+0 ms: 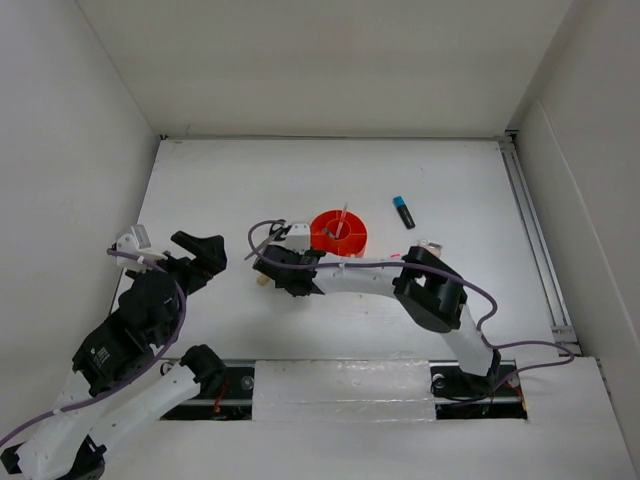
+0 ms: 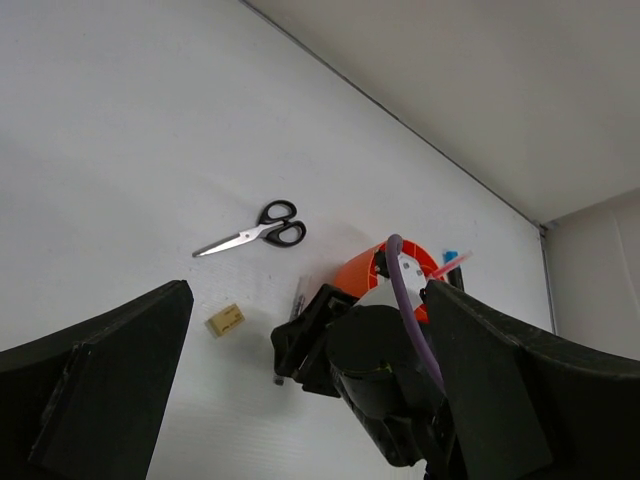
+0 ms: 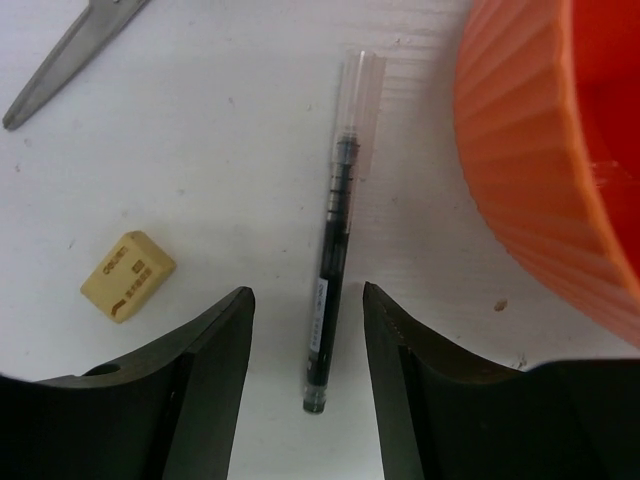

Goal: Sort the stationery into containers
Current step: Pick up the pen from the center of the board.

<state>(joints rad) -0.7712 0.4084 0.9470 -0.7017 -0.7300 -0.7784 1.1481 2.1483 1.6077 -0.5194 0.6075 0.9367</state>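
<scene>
1. The table (image 1: 493, 280) carries everything. Most of the loose stationery lies left of the organizer, so that is where the right arm reaches across.
2. The left claw (image 1: 203, 255) hangs over the left side of the table, well apart from the items. Its fingers are spread wide and hold nothing. I judge it is parked there to leave the other arm room.
3. The right claw (image 3: 306, 300) is low over the table just left of the organizer. It is open and empty, with a finger on each side of the pen's end and a gap showing on both sides. This looks like lining up for a pinch across the barrel.
4. The organizer (image 1: 318, 232) is a round, orange, ribbed tub at mid-table. A pink pen (image 1: 343, 218) already stands in it.
5. The scissors (image 2: 262, 232) have black handles and closed blades. They lie flat, left of the organizer.
6. The pen (image 3: 335, 250) is thin and dark with a clear cap. It lies flat beside the organizer wall without touching it.
7. The highlighter (image 1: 403, 211) is black with a blue cap. It lies alone to the right of the organizer.
8. The eraser (image 3: 127, 275) is a tan block near the pen.
</scene>
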